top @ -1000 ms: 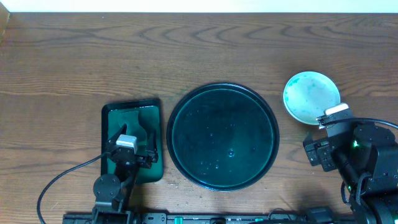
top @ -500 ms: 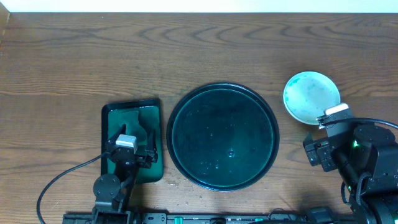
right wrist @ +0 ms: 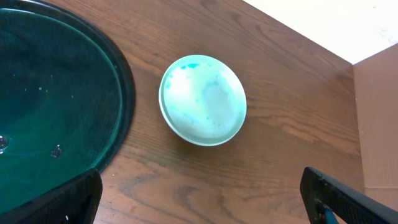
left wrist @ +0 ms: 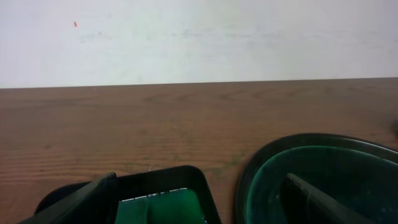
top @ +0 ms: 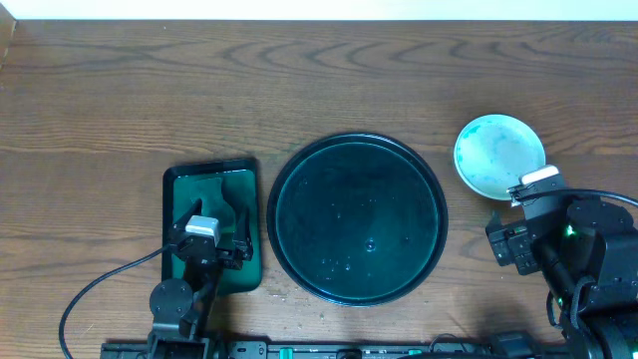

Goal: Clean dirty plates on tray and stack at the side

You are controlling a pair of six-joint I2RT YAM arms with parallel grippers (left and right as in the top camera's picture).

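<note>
My right hand (right wrist: 205, 208) hangs with its fingers spread wide, holding nothing. The teal-smeared plate (right wrist: 203, 99) sits on the tabletop (right wrist: 292, 81) just ahead of it, with the tray (right wrist: 62, 93) ahead-left. My left hand (left wrist: 199, 208) is also spread; its camera catches only the tray's rim and the small rectangular tray (left wrist: 161, 186) beneath.
</note>
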